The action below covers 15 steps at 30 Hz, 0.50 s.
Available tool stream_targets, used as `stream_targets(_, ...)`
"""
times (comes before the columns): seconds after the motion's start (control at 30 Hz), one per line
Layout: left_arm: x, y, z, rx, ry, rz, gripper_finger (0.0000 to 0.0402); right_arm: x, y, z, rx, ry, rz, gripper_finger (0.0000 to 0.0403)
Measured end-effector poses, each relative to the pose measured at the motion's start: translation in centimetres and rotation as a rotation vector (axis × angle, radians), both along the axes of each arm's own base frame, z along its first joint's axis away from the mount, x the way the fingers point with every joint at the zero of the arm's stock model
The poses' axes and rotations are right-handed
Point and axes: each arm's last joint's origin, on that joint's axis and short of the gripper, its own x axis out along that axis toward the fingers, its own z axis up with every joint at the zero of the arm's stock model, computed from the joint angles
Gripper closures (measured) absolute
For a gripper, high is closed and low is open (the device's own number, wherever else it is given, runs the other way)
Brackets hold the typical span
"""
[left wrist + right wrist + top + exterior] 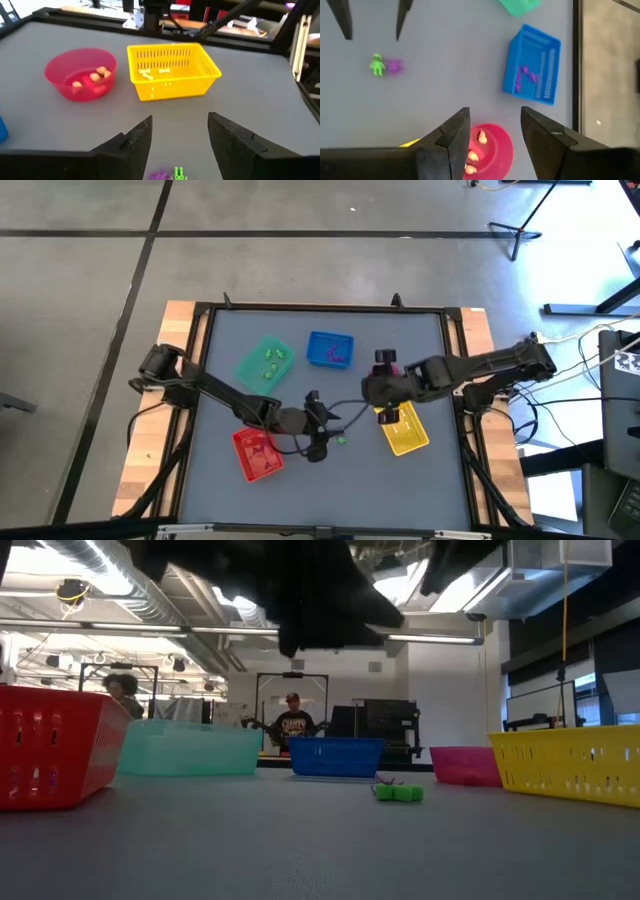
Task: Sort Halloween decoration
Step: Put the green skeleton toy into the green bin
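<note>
Two tiny trinkets, a green one [377,65] and a purple one [395,65], lie side by side on the grey table; the green one [343,440] also shows from above and in the low view [398,793]. My left gripper [180,132] hovers open just short of them, its fingers either side of the pair [170,174] without touching. My right gripper [495,125] hangs open above the pink bowl [487,150], which holds several pinkish trinkets. The blue tray [532,65] holds purple trinkets, the yellow tray [172,70] white ones.
The red tray [257,453] sits near the front left, the green tray [265,363] and blue tray [331,350] toward the back, the yellow tray [404,428] at the right. Two people [292,720] are in the room behind the table.
</note>
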Motion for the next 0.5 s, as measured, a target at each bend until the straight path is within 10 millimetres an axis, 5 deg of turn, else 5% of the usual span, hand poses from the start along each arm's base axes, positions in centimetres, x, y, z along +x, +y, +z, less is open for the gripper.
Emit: stream_targets(0.5, 1.6, -0.4, -5.9, 0.009, 0.103, -0.035, 0.0226, -2.5, 0.5, -6.2, -0.009, 0.087, -0.125, 0.0228)
